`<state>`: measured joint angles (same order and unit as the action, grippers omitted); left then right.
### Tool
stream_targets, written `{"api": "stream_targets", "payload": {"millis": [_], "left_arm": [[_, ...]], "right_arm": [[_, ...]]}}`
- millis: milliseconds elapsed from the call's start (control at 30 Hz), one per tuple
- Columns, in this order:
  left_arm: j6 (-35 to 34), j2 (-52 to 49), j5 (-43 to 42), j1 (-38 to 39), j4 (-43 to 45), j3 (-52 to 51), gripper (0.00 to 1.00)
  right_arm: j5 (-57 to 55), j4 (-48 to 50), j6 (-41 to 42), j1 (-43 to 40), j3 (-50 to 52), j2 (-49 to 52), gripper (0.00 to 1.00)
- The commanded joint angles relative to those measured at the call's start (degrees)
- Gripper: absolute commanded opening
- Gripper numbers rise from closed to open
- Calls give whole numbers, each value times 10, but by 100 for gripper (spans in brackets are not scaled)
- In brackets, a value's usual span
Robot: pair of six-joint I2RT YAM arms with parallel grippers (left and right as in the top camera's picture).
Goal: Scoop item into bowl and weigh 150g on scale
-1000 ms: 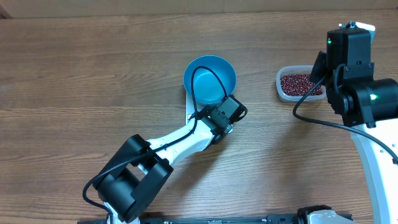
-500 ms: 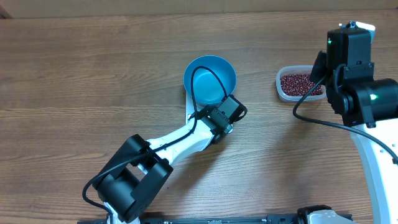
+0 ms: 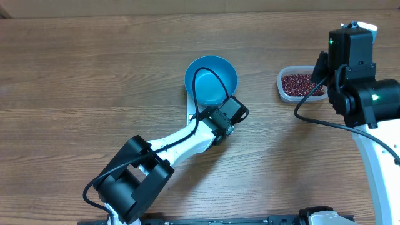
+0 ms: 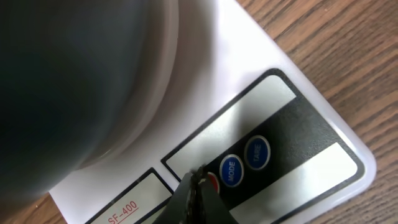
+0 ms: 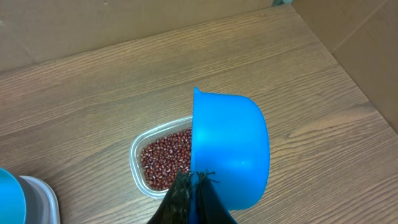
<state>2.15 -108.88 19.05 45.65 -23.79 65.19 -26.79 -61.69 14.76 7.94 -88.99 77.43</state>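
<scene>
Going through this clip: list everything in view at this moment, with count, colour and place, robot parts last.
bowl: one, bright blue, on the scale, mid-table; no beans visible inside
scale: one, white, under the bowl
buttons: three seen, two blue and one red, on the scale's front panel
tub: one, clear plastic, on the table right of the bowl
beans: many, dark red-brown, in the tub
scoop: one, blue, above the tub
table: one, brown wood
left gripper: one, black, shut, tip at the red button
right gripper: one, black, shut on the scoop
</scene>
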Motion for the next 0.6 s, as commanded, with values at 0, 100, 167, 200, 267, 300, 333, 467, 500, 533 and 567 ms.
{"api": "stream_targets", "payload": {"millis": [0,100,167,200,267,300,333,467,500,533,567], "left_arm": [[18,-14,-27,3,-6,-7,4],[33,-14,-37,3,-4,-7,4],[39,-14,-40,3,-3,-7,5],[39,-14,-41,3,-3,-7,4],[39,-14,-41,3,-3,-7,5],[39,-14,-41,3,-3,-7,4],[39,-14,-42,3,-2,-7,4],[45,-14,-46,3,-1,-7,4],[48,-14,-48,3,-1,-7,4],[52,-14,-52,3,0,-7,4],[52,-14,-52,3,0,-7,4]], "right_arm": [[-1,3,0,-1,-13,1,4],[-1,3,0,-1,-13,1,4],[-1,3,0,-1,-13,1,4],[-1,3,0,-1,-13,1,4],[-1,3,0,-1,-13,1,4],[-1,3,0,-1,-13,1,4],[-1,3,0,-1,-13,1,4],[-1,3,0,-1,-13,1,4],[-1,3,0,-1,-13,1,4],[-1,3,0,-1,-13,1,4],[-1,3,0,-1,-13,1,4]]}}
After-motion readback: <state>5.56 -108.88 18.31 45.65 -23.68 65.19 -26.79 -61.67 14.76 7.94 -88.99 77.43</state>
